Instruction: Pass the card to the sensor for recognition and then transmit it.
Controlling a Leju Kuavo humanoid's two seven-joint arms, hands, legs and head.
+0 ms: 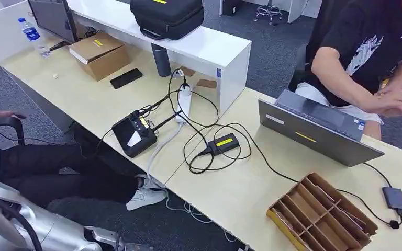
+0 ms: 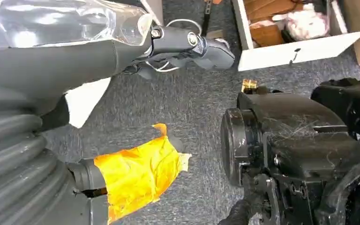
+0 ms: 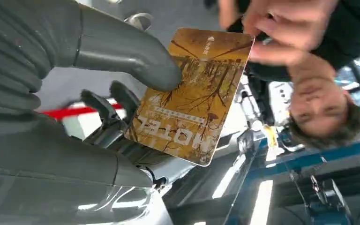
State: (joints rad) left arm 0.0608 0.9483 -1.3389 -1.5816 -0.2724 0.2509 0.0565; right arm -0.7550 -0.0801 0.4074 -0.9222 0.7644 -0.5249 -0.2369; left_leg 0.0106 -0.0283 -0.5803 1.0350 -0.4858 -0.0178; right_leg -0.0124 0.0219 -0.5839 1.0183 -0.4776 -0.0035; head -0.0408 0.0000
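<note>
A brown and gold hotel card (image 3: 194, 98) is pinched between the thick grey thumb (image 3: 136, 56) and the darker fingers of my right hand (image 3: 75, 122), raised in front of a person. That person's hand (image 3: 281, 28), blurred, touches the card's far edge. A power adapter, a small black box with a yellow label and a cable, lies mid-table. My left hand (image 2: 98, 61) hangs over the grey carpet holding nothing, its fingers (image 2: 192, 44) stretched out and its thumb (image 2: 140, 171) wrapped in yellow tape.
On the table are a black handheld controller (image 1: 134, 135), a power strip (image 1: 183, 102) with looping cables, a grey laptop (image 1: 314, 128) and a cardboard divider tray (image 1: 319, 214). A person in black (image 1: 366, 52) sits behind the laptop. Someone's legs (image 1: 57, 172) stretch beside the table.
</note>
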